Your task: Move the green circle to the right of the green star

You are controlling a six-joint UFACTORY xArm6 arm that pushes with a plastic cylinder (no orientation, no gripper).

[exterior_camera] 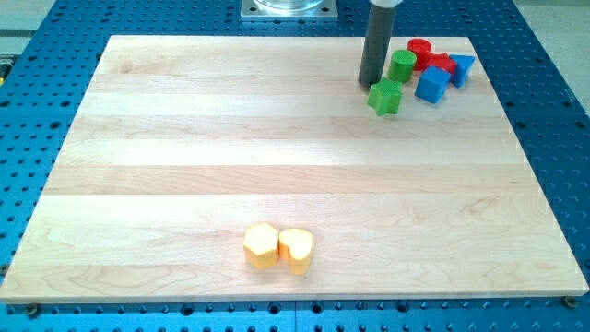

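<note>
Tip: our rod comes down from the view's top and my tip (371, 85) rests on the board (184, 138), near the top right corner. It is a bare rod, so we have no jaws to spread or press together, and it pinches nothing.
Green circle: the green circle (401, 65) stands just to the right of our rod, slightly above the tip's end; we cannot tell whether they touch.
Green star: the green star (385, 96) sits just below and right of the tip, directly below the circle and close to it.
Red blocks: a red cylinder (419, 51) and a second red block (441, 63), shape unclear, lie right of the circle.
Blue blocks: a blue cube (431, 84) lies right of the star; another blue block (462, 66) sits at the cluster's right end.
Yellow pair: a yellow hexagon (261, 245) and a yellow heart (296, 249) touch side by side near the view's bottom, well apart from us.
</note>
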